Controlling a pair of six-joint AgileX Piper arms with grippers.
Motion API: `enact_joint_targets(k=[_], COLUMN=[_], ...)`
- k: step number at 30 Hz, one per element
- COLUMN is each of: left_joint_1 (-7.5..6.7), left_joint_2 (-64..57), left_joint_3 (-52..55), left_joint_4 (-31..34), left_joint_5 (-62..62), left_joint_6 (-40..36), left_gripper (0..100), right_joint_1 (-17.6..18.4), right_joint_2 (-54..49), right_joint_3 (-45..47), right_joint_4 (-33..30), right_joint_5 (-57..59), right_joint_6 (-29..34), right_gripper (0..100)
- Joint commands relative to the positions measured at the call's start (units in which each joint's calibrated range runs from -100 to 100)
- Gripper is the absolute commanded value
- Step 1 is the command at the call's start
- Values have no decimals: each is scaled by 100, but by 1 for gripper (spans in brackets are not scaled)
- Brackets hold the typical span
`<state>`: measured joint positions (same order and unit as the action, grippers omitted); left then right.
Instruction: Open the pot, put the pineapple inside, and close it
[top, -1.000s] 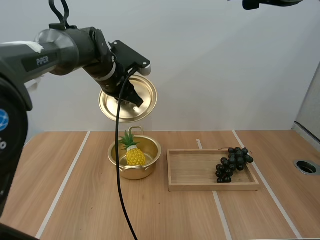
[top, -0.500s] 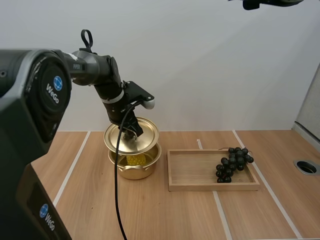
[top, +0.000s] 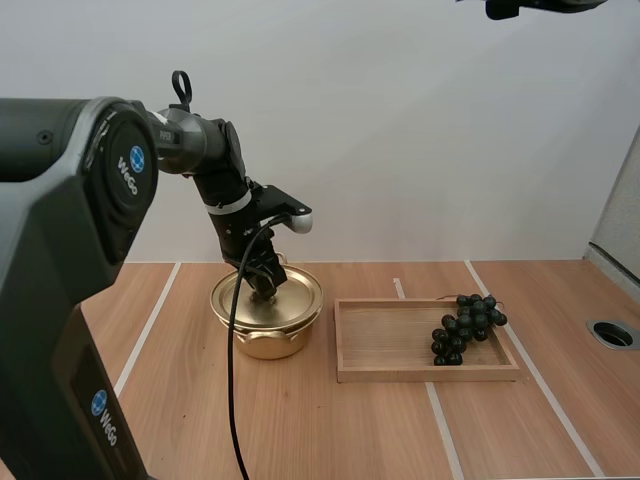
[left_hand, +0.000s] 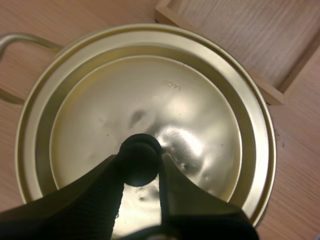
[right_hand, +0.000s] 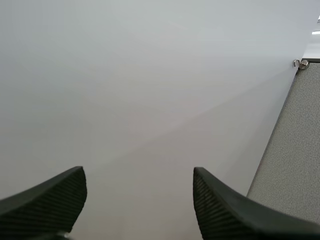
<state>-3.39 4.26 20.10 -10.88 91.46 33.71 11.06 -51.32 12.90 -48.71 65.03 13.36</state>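
Left gripper (left_hand: 140, 169) is clamped on the black knob (left_hand: 140, 150) of the lid (left_hand: 200, 100) — fingers pinch it from both sides. The lid sits on the pot (top: 265, 342). Its rim still sits slightly off the pot's in the high view. The pot stands toward the back edge of the table (top: 200, 420), a bit left of middle, with the tray (top: 425, 375) just beside it on the right. Grapes (top: 465, 325) lie at the tray's right end. The pineapple is hidden; I judge it's under the lid. Right gripper (right_hand: 137, 172) has its fingers apart with nothing between them.

My read: closing is nearly done, only shifting the lid into its seat, release and retreat left.

Risks from here:
- Fingers open unevenly, or the arm lifts before they clear — the knob gets dragged and the lid tips or rides off the rim.
- The lid may not seat fully; the pineapple's leaves could prop it. Can't confirm from these views.
- An extra push down or sideways could slide a light pot into the tray wall.
- The pot's handle (left_hand: 15, 42) is close to the lid edge; a skewed lid could catch on it.
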Motion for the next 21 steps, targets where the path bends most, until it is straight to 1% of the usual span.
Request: enact_joint_targets(k=[1,7,12,17,21], left_joint_1=[-14,-14,-14,-14,-14], left_joint_2=[-6,-6,-6,134,280], left_joint_3=[-46,-46,-46,-46,-46], left_joint_4=[-134,-213,-226,-177,-129], left_joint_5=[-460,-564,-942,-626,-832], left_joint_6=[33,33,33,33,33], left_gripper=[0,0,0,0,0], right_joint_1=[-26,-26,-26,-26,-26], right_joint_2=[-79,-79,-79,-79,-79], right_joint_3=[-32,-32,-32,-32,-32], right_joint_4=[-27,-27,-27,-27,-27], right_joint_5=[36,36,36,36,36], right_joint_6=[-31,-31,-31,-31,-31], right_gripper=[100,100,100,100,100])
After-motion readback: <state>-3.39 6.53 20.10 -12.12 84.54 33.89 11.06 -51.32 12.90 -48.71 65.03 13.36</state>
